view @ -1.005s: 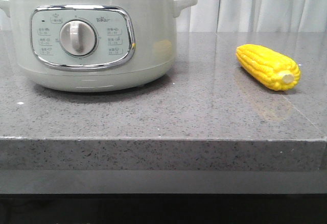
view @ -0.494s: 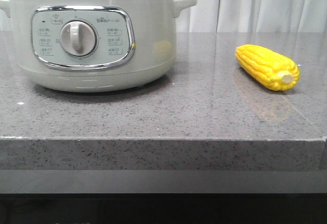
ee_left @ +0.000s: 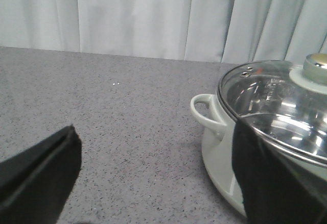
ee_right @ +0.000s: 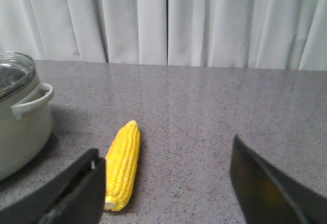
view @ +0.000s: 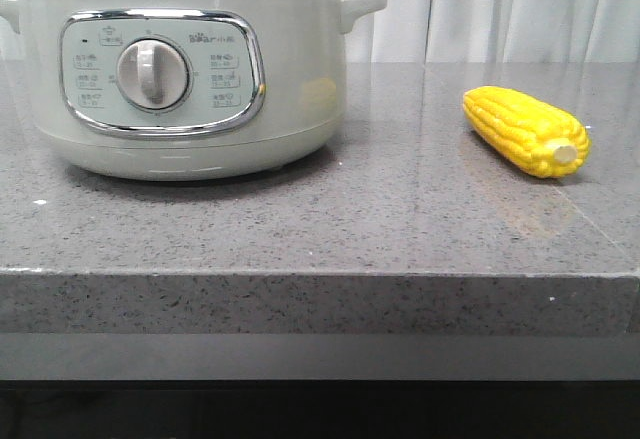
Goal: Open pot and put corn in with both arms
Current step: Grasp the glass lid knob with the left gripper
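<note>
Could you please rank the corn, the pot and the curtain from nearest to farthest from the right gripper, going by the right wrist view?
1. The corn lies on the countertop ahead of and below the right gripper fingers.
2. The pot stands farther off, beyond the corn on the same side.
3. The curtain hangs at the far edge of the countertop, farthest away.

Only the left gripper (ee_left: 153, 183) and right gripper (ee_right: 166, 193) show: broad, flat, matte black fingers with tapered edges.
</note>
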You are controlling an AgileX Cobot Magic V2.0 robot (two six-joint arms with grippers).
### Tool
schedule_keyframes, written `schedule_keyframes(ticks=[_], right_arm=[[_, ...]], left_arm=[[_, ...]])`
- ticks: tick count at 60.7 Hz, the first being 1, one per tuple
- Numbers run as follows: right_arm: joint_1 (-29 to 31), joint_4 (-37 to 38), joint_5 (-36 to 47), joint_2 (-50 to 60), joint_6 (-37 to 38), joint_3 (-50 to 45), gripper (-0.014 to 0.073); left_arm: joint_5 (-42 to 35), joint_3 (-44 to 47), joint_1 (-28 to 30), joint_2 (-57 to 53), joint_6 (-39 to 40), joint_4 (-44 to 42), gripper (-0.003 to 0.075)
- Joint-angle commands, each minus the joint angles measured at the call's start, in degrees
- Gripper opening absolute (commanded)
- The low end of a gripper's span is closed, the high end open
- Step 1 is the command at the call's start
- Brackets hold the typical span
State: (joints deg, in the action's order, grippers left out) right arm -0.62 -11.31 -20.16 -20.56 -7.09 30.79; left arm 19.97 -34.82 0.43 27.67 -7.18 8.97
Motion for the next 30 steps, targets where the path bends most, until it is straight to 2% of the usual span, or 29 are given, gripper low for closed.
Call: schedule_keyframes(ticks=[1, 14, 23, 30], right_arm=[[0.4, 0.3, 4.7, -0.9, 0.0, 2.0, 0.0625], [0.4, 0.3, 2.9, -1.6, 0.0, 2.2, 0.0624], [0.4, 0.3, -2.8, -5.6, 0.0, 4.5, 0.0624], [0.4, 0.3, -3.2, -8.0, 0.0, 4.9, 0.0624]], left_arm=[[-4.3, -3.0, -0.2, 1.8, -0.4, 2.1, 0.0629], [6.4, -16.1, -4.6, 13.8, -1.7, 2.1, 0.0629], [12.2, -26.8, -9.3, 24.1, -1.7, 2.1, 0.0629], [16.2, -35.1, -13.7, 32.8, -1.7, 2.1, 0.0629]])
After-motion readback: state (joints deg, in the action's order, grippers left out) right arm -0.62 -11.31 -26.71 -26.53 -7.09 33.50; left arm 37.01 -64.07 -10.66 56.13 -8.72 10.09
